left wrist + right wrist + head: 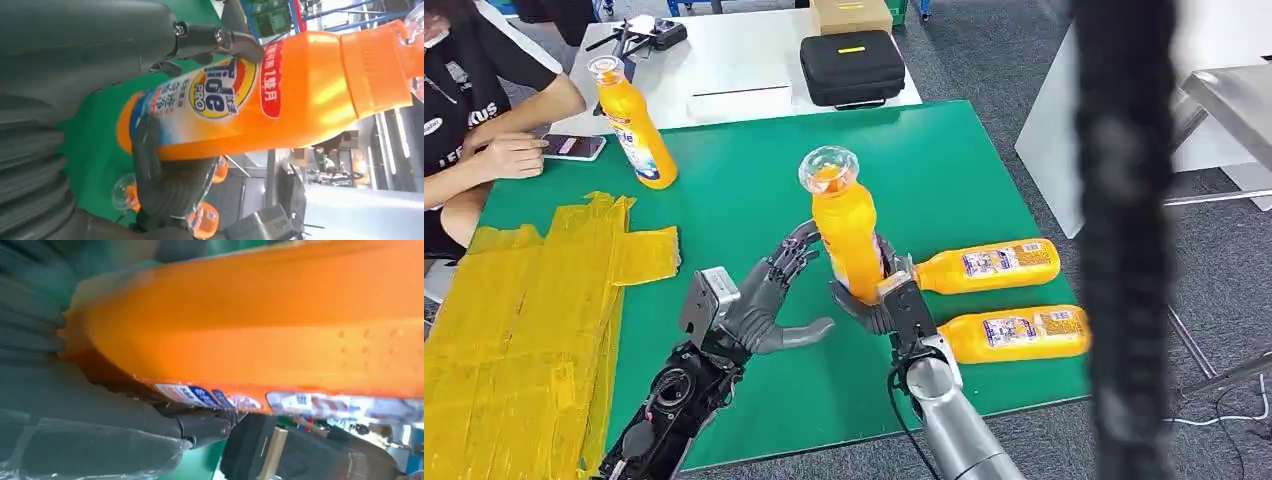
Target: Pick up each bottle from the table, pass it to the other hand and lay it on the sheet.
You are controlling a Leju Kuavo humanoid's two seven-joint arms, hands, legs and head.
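Observation:
My right hand [879, 295] grips the base of an orange detergent bottle [844, 235] and holds it upright above the middle of the green table [944, 160]. The right wrist view shows the same bottle [260, 320] close up. To its left my left hand [764, 295] is open, and its fingertips [240, 42] reach the side of the bottle [280, 100]. Two more orange bottles [989, 266] [1019, 334] lie on their sides at the right. Another bottle [634, 125] stands at the back left. The yellow sheet [524, 320] covers the table's left part.
A person [484, 110] sits at the far left corner with a hand by a phone [574, 146]. Behind the green table a white table [724, 50] carries a black case [852, 66]. A dark blurred post [1124, 240] crosses the right of the head view.

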